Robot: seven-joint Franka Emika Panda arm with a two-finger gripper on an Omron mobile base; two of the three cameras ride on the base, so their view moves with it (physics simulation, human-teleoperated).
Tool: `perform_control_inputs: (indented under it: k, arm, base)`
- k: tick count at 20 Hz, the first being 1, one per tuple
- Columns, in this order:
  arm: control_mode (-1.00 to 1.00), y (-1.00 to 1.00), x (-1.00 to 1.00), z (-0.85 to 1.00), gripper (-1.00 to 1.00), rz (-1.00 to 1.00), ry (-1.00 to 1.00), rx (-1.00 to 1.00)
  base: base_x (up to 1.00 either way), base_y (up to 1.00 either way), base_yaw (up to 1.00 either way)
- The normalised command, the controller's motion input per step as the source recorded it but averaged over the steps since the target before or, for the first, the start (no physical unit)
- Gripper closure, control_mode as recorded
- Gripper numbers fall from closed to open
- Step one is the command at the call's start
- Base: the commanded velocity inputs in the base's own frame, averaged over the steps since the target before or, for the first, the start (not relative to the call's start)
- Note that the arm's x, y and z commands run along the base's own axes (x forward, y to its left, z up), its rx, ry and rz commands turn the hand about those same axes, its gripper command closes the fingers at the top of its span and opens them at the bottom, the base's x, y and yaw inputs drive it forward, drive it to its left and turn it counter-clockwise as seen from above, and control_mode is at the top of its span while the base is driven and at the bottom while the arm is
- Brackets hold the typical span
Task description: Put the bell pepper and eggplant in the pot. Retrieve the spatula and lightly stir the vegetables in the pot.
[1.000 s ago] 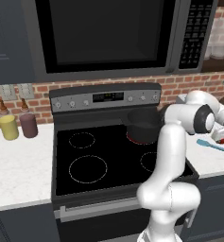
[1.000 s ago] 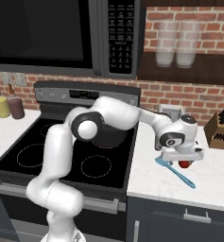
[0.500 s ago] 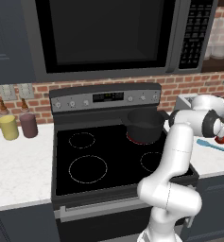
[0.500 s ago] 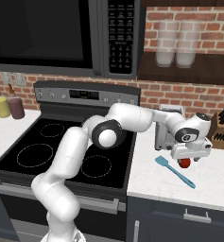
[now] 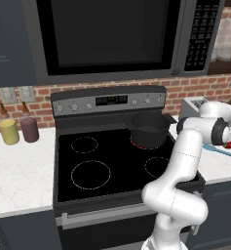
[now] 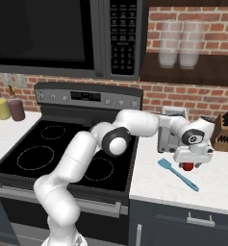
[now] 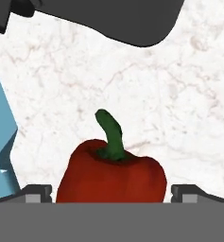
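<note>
Item 1, claw (image 6: 188,165): I have it spread wide, holding nothing, poised directly above the bell pepper (image 7: 111,171).

Item 2, bell pepper: red, stem up, on the white table (image 6: 154,185), between my 2 fingertips (image 7: 35,193).

Item 3, spatula (image 6: 178,174): blue, just beside the pepper at 9 o'clock in the hand view.

Item 4, pot (image 5: 150,130): on the rear right burner.

Handling note: I judge a straight descent best, closing below the shoulders, clear of the spatula.

end effector (image 6: 193,166) has shifted slightly — still over bell pepper (image 6: 187,166).
</note>
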Motion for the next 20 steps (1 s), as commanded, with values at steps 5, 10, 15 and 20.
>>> perform_control_inputs:
  k: [5,10,15,20]
  arm:
    - [-1.0,0.26,0.0,-0.11,-1.0,0.0,0.0,0.0]
    - [-1.0,0.09,0.0,-0.03,1.0,-0.01,0.0,0.0]
    - [-1.0,0.0,-0.3,0.11,1.0,-0.04,-0.16,0.0]
    - [-1.0,0.02,-0.94,0.89,1.0,-0.05,-0.44,0.0]
  base:
    - [0.0,0.0,0.0]
    - [0.0,0.0,0.0]
    - [0.0,0.0,0.0]
    - [0.0,0.0,0.0]
